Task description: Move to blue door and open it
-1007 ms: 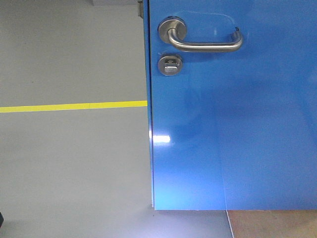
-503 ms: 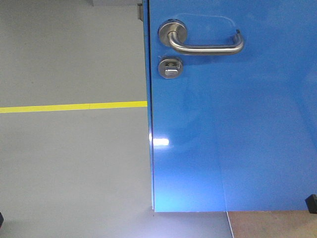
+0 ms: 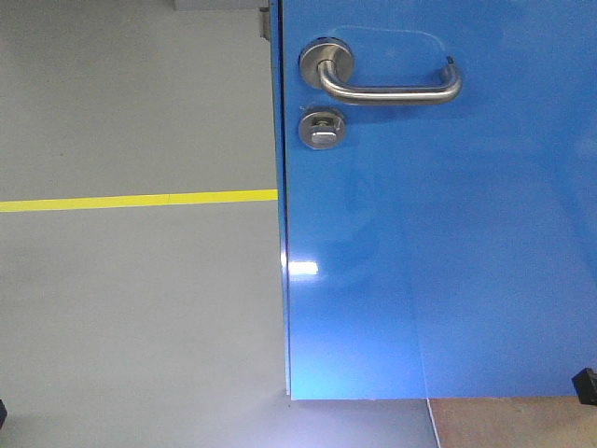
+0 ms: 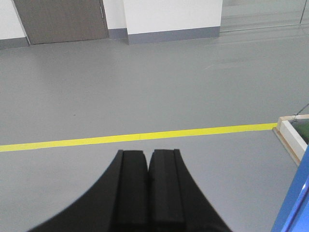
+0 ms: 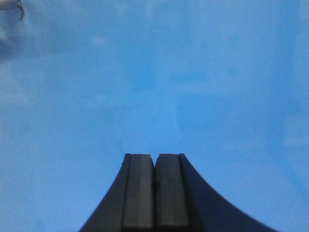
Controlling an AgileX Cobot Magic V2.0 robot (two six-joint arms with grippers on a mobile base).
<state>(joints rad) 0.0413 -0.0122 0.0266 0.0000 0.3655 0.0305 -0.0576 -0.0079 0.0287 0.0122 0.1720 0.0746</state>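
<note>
The blue door [image 3: 448, 243] fills the right half of the front view, its edge running down near the middle. Its silver lever handle [image 3: 382, 79] sits near the top, with the round thumb-turn lock [image 3: 321, 127] just below. My right gripper [image 5: 155, 157] is shut and empty, pointing at the glossy blue door panel [image 5: 159, 77], which fills the right wrist view. A black bit of an arm [image 3: 586, 385] shows at the front view's right edge. My left gripper [image 4: 147, 152] is shut and empty over the grey floor; the door's blue edge [image 4: 294, 208] shows at the lower right.
Grey floor [image 3: 140, 308] lies left of the door, crossed by a yellow line [image 3: 140, 200]. In the left wrist view the line [image 4: 140, 137] runs ahead, with a white wooden frame [image 4: 292, 137] at the right, and a brown door [image 4: 60, 19] and white wall [image 4: 171, 14] far off.
The handle and lock have drifted slightly right and down in the front view. A black arm part has come into view at the lower right edge.
</note>
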